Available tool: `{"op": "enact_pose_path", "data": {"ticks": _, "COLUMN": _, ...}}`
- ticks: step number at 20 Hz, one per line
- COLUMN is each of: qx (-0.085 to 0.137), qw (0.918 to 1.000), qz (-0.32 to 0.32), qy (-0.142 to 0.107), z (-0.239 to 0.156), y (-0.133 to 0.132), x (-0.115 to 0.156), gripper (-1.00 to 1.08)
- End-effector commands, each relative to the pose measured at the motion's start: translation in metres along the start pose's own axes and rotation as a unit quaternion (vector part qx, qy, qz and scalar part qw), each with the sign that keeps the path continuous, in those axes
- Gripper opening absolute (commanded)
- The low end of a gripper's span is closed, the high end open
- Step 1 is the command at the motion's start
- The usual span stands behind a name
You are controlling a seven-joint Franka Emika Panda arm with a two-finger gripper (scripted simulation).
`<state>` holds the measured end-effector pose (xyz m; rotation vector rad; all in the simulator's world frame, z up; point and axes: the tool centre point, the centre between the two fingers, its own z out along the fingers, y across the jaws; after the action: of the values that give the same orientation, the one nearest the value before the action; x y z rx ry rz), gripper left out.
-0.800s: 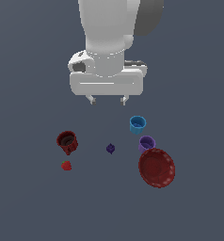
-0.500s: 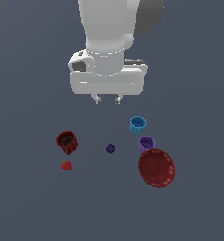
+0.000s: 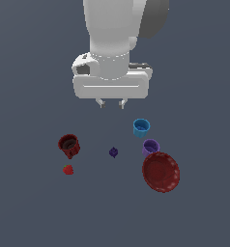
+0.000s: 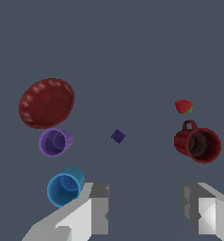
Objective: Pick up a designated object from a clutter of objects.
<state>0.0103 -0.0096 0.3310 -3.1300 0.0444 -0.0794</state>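
The purple cup (image 3: 150, 146) stands upright between the light-blue cup (image 3: 141, 127) and the wide red ribbed dish (image 3: 161, 171). It also shows in the wrist view (image 4: 54, 142), next to the blue cup (image 4: 65, 187) and the dish (image 4: 46, 103). My gripper (image 3: 111, 103) hangs high above the floor, open and empty, toward the exterior view's left of the two cups. Its two fingers (image 4: 97, 207) stand wide apart in the wrist view, holding nothing.
A dark red mug (image 3: 68, 145) and a tiny red strawberry (image 3: 68, 169) lie at the exterior view's left. A tiny dark-purple lump (image 3: 113, 152) lies in the middle. In the wrist view the mug (image 4: 197, 144), strawberry (image 4: 183, 107) and lump (image 4: 117, 136) show too.
The fingertips have drawn closer together under the hand, from wide apart to a narrower gap. The objects have not moved.
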Motion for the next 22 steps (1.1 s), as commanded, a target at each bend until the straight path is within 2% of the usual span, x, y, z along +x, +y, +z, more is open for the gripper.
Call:
{"op": "enact_pose_path", "data": {"ticks": 1, "qx": -0.004, "qw": 1.0, "qz": -0.007, "qy": 0.002, "z": 0.006, "y": -0.003, "x": 0.002, "gripper": 0.28}}
{"op": "enact_pose_path", "data": {"ticks": 12, "qx": -0.038, "qw": 0.9957, "qz": -0.079, "qy": 0.027, "z": 0.058, "y": -0.033, "x": 0.013, "gripper": 0.28}}
{"op": "enact_pose_path", "data": {"ticks": 17, "qx": -0.054, "qw": 0.9883, "qz": -0.135, "qy": 0.045, "z": 0.093, "y": -0.058, "x": 0.015, "gripper": 0.28}}
{"op": "enact_pose_path", "data": {"ticks": 22, "qx": -0.063, "qw": 0.9768, "qz": -0.194, "qy": 0.064, "z": 0.127, "y": -0.087, "x": 0.012, "gripper": 0.28}}
